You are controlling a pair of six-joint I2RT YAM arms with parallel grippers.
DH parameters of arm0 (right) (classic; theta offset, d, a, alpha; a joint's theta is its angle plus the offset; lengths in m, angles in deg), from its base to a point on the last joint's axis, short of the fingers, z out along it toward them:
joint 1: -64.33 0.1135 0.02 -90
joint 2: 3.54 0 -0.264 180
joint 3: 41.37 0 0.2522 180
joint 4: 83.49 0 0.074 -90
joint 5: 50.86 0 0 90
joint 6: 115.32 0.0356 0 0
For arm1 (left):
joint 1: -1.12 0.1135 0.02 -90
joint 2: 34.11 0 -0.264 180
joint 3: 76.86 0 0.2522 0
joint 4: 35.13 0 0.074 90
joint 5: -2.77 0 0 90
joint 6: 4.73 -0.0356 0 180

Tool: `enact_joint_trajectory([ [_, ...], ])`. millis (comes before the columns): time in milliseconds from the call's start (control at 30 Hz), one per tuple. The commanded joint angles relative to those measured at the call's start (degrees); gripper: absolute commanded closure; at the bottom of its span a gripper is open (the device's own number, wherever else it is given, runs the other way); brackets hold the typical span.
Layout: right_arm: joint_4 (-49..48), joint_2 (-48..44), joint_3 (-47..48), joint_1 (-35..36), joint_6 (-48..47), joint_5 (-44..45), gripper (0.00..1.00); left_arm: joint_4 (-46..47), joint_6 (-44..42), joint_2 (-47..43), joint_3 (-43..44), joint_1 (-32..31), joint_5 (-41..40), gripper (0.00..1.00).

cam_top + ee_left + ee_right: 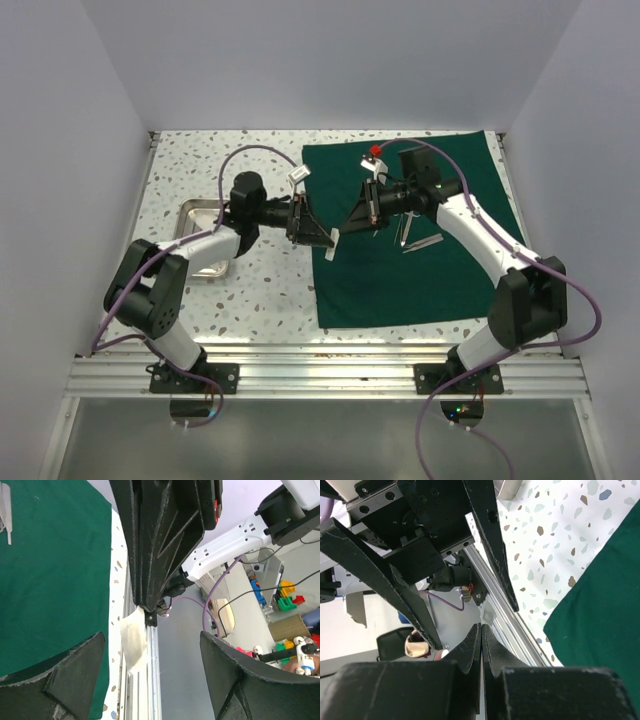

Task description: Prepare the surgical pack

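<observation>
Three plain white walls [330,60] are closing in a table [250,300] whose top is showing pale terrazzo flecked with brown and grey. A ribbed aluminium rail [330,365] is running along its near edge, carrying both arm bases.

Covering the right part of the table, the cloth drape [420,280] is lying flat, dark green and matte, its left edge a little wavy. Steel instruments [418,238], thin, shiny and scissor-like, are lying on the drape near its middle, beside the right arm.

At the left, off the cloth, the small rectangular steel tray [193,212] is sitting on the terrazzo, its rounded rim gleaming. The left arm is crossing over it, so what it is holding cannot be told.

Above the drape's left edge the two grippers are meeting nose to nose. The right gripper [481,630] is pressing its black fingers together. In the left wrist view a small white gauze piece [133,642], soft and slightly creased, is hanging from their tip. The left gripper [152,637] is spreading its fingers wide, one on either side of that gauze and not touching it.
</observation>
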Motion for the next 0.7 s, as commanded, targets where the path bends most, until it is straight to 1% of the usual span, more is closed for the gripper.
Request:
enact_joint_trajectory([
  [0,-1.19,-2.77,2.23,0.47,0.9,-2.06,1.0,6.55,2.78,-0.59,-0.59,-1.0,1.95,0.2],
  [167,-1.45,-2.85,2.41,0.47,0.73,-1.01,1.0,8.22,4.54,-0.33,-0.77,-1.79,2.39,0.23],
  [267,-1.54,-2.77,2.41,0.56,0.55,-0.65,1.0,8.66,5.42,-0.41,-1.03,-1.97,2.56,0.28],
  [367,-1.45,-2.68,2.32,0.56,0.38,0.05,1.0,8.49,5.68,-0.85,-1.38,-1.88,2.56,0.37],
  [400,-1.28,-2.68,2.32,0.47,0.12,0.31,1.0,8.4,5.59,-0.94,-1.47,-1.88,2.56,0.42],
  [567,-0.05,-2.15,2.49,0.47,-1.2,0.4,1.0,8.13,5.86,-1.47,-1.64,-1.88,2.65,0.57],
  [600,-0.04,-2.33,2.49,0.47,-1.29,0.4,1.0,7.87,5.68,-1.47,-1.64,-1.88,2.57,0.62],
  [667,-0.13,-2.41,2.32,0.47,-1.29,0.49,1.0,7.08,5.51,-1.12,-1.56,-1.88,2.57,0.67],
])
